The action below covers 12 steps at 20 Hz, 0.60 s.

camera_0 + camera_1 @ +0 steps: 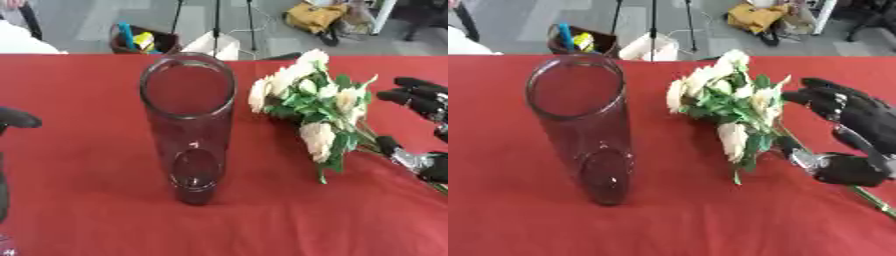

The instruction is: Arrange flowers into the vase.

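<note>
The robot is at the picking-up step. The flowers (728, 107), a bunch of cream roses with green leaves, lie on the red counter (105, 210) near its right edge. The right hand (855, 135) is around their stems (868, 196), with the fingers (820, 97) above and the thumb below, curling in but not clearly closed on them yet. The tall glass vase (190, 125) stands empty in the middle of the counter, well apart from the flowers. The left hand (16, 119) shows at the left edge; I cannot tell how its fingers are.

Next, I think the hand must close on the stems, lift the bunch, and point the stems down into the vase mouth.

Behind the far edge is a grey floor with a basket (140, 42), tripod legs and a yellow bag (317, 16).
</note>
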Motion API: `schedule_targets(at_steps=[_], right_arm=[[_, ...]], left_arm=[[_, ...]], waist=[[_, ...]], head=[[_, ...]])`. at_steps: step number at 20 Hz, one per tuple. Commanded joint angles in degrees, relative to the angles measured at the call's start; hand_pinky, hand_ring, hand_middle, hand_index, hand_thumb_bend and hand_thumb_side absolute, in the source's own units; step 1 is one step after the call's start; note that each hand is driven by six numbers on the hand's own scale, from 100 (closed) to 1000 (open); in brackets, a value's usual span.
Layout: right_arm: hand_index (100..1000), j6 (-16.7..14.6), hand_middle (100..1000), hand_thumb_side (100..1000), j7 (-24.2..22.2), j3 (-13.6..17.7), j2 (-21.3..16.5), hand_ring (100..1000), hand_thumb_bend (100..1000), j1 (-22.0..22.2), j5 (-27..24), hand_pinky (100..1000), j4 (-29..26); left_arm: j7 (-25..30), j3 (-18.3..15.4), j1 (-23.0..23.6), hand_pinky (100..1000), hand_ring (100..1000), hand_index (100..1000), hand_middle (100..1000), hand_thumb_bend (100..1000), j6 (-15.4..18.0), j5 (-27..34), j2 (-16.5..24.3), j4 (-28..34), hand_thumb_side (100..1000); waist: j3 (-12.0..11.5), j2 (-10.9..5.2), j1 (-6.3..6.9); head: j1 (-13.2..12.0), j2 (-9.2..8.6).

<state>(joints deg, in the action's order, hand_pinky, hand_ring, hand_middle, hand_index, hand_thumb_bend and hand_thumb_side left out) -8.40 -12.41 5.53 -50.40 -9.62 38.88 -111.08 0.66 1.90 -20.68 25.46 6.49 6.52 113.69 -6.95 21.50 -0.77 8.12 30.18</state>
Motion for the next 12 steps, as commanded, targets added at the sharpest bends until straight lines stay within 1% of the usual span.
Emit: schedule_targets(at_steps=[1, 7, 12], right_arm=[[969, 0.3, 808, 940, -2.3, -0.1, -3.0, 1000, 272, -1.4, -1.5, 899, 2.3], [966, 0.6, 802, 944, -4.0, -0.3, -3.4, 1000, 268, -3.1, -2.2, 899, 6.1], [973, 2.0, 825, 908, -4.6, 0.1, -3.1, 1000, 272, -3.2, -2.1, 909, 8.6]], left_arm=[[0.3, 0.5, -0.3, 523, 508, 786, 731, 100, -0.1, 0.1, 0.9, 0.9, 995], [0.5, 0.6, -0.2, 523, 507, 785, 730, 100, -0.3, 0.0, 0.8, 0.9, 996], [0.5, 0.5, -0.2, 522, 506, 784, 729, 100, -0.4, -0.3, 0.8, 0.9, 995]], waist=[[-0.1, -1.20, -0.03], [-0.1, -1.07, -0.08], [0.1, -0.83, -0.02]], head=[[0.1, 0.02], [0.3, -0.10], [0.4, -0.25]])
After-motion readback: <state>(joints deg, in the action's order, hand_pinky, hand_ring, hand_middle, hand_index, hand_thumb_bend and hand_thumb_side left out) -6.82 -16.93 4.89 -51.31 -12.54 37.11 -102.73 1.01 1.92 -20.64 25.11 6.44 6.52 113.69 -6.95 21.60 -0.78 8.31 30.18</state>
